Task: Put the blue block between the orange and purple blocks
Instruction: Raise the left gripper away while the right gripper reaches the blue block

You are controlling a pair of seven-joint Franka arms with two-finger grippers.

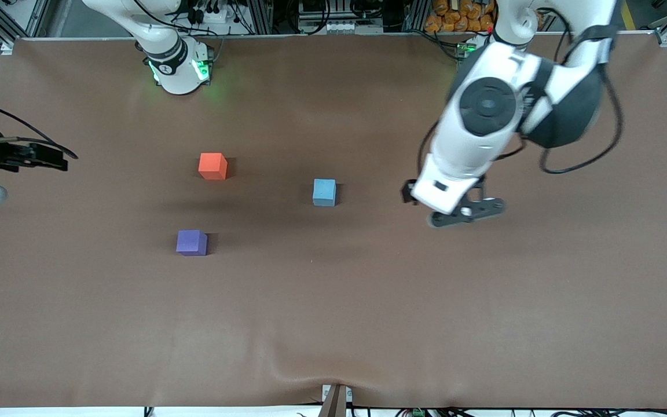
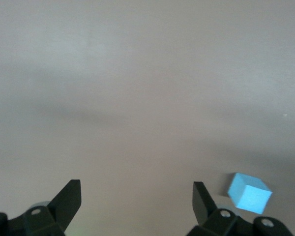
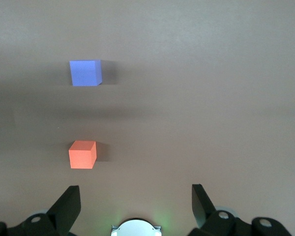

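The sky-blue block (image 1: 324, 192) sits on the brown table near its middle; it also shows in the left wrist view (image 2: 250, 192). The orange block (image 1: 213, 166) and the purple block (image 1: 191, 242) sit toward the right arm's end, the purple one nearer the front camera. Both show in the right wrist view, orange (image 3: 82, 154) and purple (image 3: 85, 73). My left gripper (image 1: 464, 211) is open and empty (image 2: 136, 189), over bare table beside the blue block, toward the left arm's end. My right gripper (image 3: 135, 192) is open and empty, held high, and is moving.
The right arm's base (image 1: 178, 69) with green lights stands at the table's back edge and shows in the right wrist view (image 3: 136, 228). A small bracket (image 1: 335, 399) sits at the table's front edge. Bare brown mat (image 1: 333, 313) lies around the blocks.
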